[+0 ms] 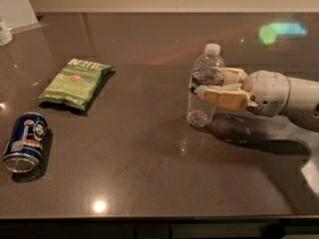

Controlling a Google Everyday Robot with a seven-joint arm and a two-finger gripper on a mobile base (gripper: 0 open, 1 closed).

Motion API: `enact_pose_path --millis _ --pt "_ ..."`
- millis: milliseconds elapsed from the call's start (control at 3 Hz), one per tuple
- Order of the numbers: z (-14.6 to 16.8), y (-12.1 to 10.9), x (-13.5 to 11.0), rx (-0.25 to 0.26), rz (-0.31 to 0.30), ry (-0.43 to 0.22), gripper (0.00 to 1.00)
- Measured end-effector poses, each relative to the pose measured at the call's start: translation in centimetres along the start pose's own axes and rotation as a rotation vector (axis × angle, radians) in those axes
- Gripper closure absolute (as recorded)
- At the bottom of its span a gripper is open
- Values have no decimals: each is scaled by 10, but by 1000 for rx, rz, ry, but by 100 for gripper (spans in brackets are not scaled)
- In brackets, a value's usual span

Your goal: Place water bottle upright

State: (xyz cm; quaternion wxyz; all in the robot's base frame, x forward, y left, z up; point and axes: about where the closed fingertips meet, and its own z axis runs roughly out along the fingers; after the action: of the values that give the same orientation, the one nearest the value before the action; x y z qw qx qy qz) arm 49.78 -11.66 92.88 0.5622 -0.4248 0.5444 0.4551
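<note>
The water bottle (201,108) is a clear ribbed bottle with a white cap and a red, white and blue label band. It is upright right of the table's middle, its base on or just above the dark tabletop (149,153). My gripper (208,83) reaches in from the right at label height. Its tan fingers (219,94) sit on either side of the bottle and are opening.
A green chip bag (75,82) lies flat at the left. A blue soda can (25,142) lies on its side near the front left edge. A white object (5,33) stands at the far left corner. The table's front edge runs along the bottom.
</note>
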Motion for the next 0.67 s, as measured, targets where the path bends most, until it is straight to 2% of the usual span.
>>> enact_pose_path --millis 667 --pt "3 1 3 -7 -5 1 12"
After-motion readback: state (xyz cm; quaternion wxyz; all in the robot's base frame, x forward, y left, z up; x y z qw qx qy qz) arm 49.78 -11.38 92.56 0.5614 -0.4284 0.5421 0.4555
